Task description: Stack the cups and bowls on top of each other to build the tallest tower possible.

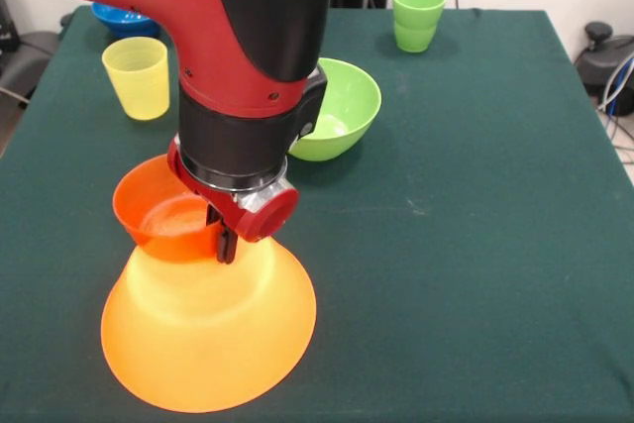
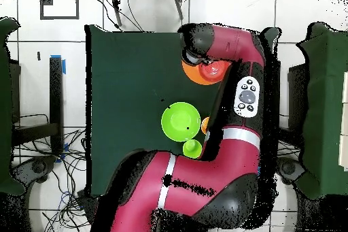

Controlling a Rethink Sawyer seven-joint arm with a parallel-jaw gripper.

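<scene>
The very large translucent orange bowl [image 1: 208, 334] lies upside down at the table's near left as the tower's base. The small orange-red bowl [image 1: 163, 220] is held upright above it. My gripper [image 1: 226, 242] comes down at that bowl's right rim, and its dark fingers [image 1: 227, 245] are closed on the rim. In the overhead view the arm covers most of the orange bowl [image 2: 192, 74] and the gripper. The medium lime green bowl [image 1: 342, 111] and the yellow cup [image 1: 137, 76] stand behind the tower. The purple bowl and the red cup are out of view.
Two nested green cups [image 1: 417, 15] stand at the table's far right. The small blue bowl [image 1: 124, 19] sits at the far left, partly behind my arm. In the overhead view the lime green bowl [image 2: 180, 122] and a green cup [image 2: 192, 149] show beside the arm.
</scene>
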